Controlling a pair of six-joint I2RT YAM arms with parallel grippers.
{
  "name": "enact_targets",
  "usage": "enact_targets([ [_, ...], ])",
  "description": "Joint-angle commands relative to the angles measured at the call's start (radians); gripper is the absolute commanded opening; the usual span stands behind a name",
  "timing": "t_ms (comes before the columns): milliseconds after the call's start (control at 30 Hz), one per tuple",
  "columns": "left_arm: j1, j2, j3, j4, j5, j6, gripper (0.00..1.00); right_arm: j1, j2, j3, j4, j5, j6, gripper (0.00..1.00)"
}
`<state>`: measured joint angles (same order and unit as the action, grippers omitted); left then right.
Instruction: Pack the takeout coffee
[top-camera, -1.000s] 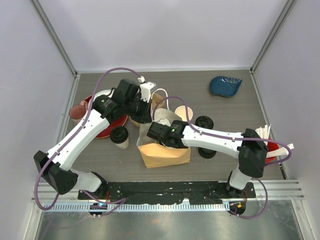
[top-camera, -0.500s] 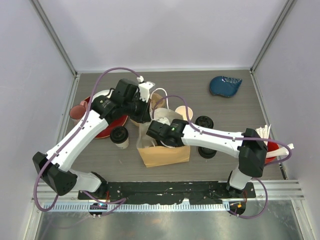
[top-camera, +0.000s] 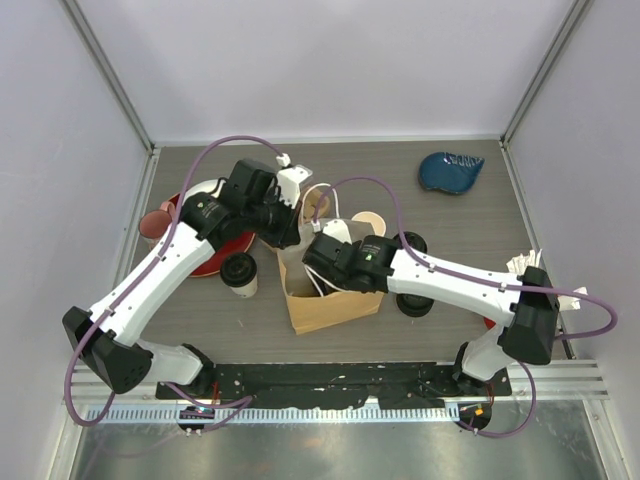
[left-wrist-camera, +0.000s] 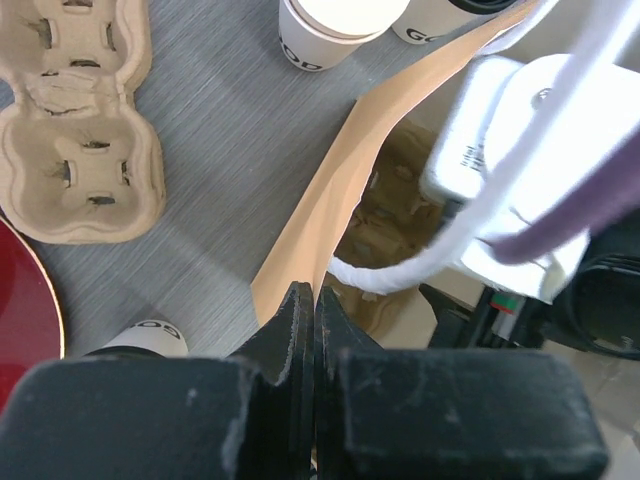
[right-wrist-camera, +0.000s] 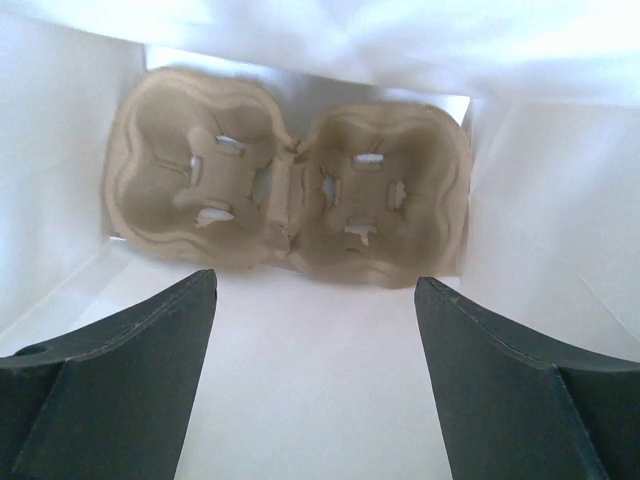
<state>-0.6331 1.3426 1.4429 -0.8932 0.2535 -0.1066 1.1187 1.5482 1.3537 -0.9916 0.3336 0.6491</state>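
Note:
A brown paper bag (top-camera: 335, 305) stands open mid-table. My left gripper (left-wrist-camera: 315, 300) is shut on its rim at the far left corner. My right gripper (right-wrist-camera: 315, 290) is down inside the bag, open, with nothing between its fingers. Just beyond them, a two-cup cardboard carrier (right-wrist-camera: 290, 190) lies on the bag's floor. One takeout coffee cup (top-camera: 240, 272), white with a black lid, stands left of the bag, also visible in the left wrist view (left-wrist-camera: 152, 333). A second lidded cup (top-camera: 408, 245) stands right of the bag, behind my right arm.
A lidless paper cup (top-camera: 368, 222) stands behind the bag. A spare cardboard carrier (left-wrist-camera: 75, 130) lies beside a red plate (top-camera: 215, 258). A stack of black lids (top-camera: 415, 302) sits right of the bag, and a blue dish (top-camera: 450, 172) at the back right.
My right gripper has opened inside the bag, and the carrier now lies free on the bag's floor. The right arm has shifted slightly rightward. The left gripper still holds the rim.

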Motion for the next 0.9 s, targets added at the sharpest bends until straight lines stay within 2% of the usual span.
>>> enact_targets([
  [0,0.000,-0.020,0.005,-0.004,0.030,0.048,0.00,0.032,-0.072,0.033,0.071,0.093,-0.035,0.86],
  [433,0.000,-0.017,0.010,-0.036,0.020,0.084,0.00,0.055,-0.195,-0.007,0.186,0.165,-0.085,0.86],
  [867,0.000,-0.013,0.016,-0.046,0.023,0.096,0.00,0.075,-0.254,0.045,0.215,0.240,-0.150,0.86],
])
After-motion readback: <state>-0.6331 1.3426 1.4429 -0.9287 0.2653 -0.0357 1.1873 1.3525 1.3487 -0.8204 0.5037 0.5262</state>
